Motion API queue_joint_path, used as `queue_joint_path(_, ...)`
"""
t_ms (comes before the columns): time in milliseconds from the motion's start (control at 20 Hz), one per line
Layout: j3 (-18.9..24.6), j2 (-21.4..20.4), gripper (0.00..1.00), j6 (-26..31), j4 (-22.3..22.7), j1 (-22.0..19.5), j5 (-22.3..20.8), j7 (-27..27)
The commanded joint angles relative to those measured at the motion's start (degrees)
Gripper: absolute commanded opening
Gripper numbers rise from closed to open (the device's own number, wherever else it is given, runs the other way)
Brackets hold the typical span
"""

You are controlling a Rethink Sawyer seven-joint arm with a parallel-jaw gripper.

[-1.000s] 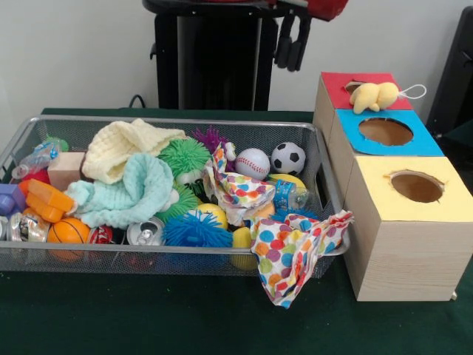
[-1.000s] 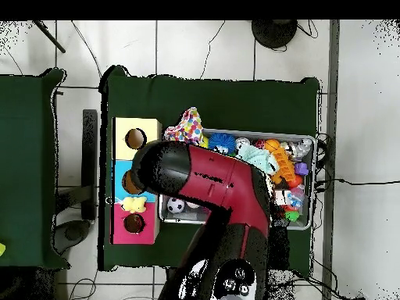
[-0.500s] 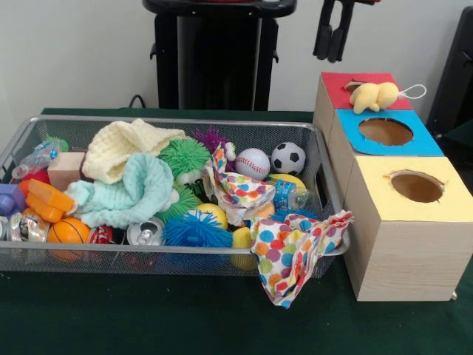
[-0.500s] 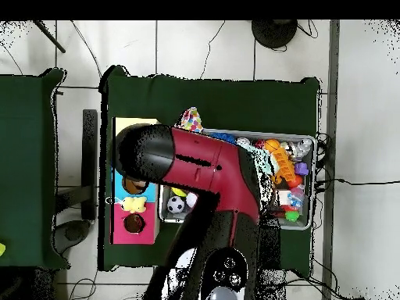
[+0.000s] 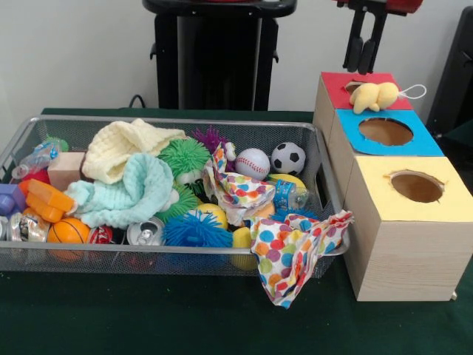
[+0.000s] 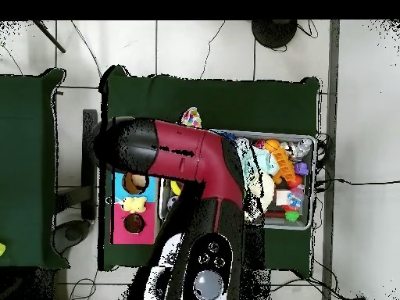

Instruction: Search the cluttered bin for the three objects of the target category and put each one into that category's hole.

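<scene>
While hovering high over the far edge of the red-topped box (image 5: 336, 92), showing only as a dark gripper (image 5: 364, 68) under the red arm (image 6: 187, 156): fingers pressed together, with nothing seen dangling from it. Down below, spotting the yellow plush toy (image 5: 375, 97) lying on that red top, right at the seam with the blue-topped box (image 5: 421, 144), beside the red hole (image 5: 353, 86) and not through it. Looks like a drop that stopped short, so probably needs a nudge or a re-grasp.

Plenty to go wrong from here. Pushing the wrong way could roll the plush over the seam and into the blue hole (image 5: 386, 132), the wrong category by the look of it. Shoving too hard could send it off the box's outer edge. Watch the white loop cord (image 5: 415, 92) too: could snag on the way down and lift the toy back out. Coming down too steeply risks striking the lid itself.

Back at the wire bin (image 5: 170, 122), 1 more hazard: polka-dot cloth (image 5: 299, 251) draped over the corner nearest the boxes, easy to drag out during the next search
</scene>
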Motion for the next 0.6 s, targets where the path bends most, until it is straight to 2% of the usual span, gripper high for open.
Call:
queue_joint_path(50, 4.61, 4.66, 0.0, -2.6, 0.26, 0.67, 0.31, 10.47)
queue_joint_path(450, 3.7, 6.69, 0.0, -8.08, 1.74, 2.04, -0.82, 10.59)
queue_joint_path(600, 3.84, 7.23, 0.0, -8.04, 1.72, 2.38, -0.84, 9.89)
